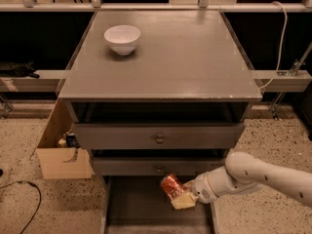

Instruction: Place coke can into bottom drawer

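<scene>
Smooth white rounded arm (265, 173) ending in cream-padded claw (177, 195) over bottom drawer (139, 206).

- A white bowl (122, 38) is set upright on the grey cabinet top (195, 62), near its back left corner.
- 2 closed grey drawers are seen under the top: the upper drawer (122, 136) and the middle drawer (122, 166), each fitted with 1 round knob at its centre.
- An open cardboard box (61, 162) is placed on the speckled floor (19, 145), just beside the cabinet's left side; small items are held in it.
- A black cable (29, 185) is laid on the floor at the left.
- A white cable (281, 33) is hung at the right.
- The gripper (178, 194) is seen low, right of centre, below the middle drawer.
</scene>
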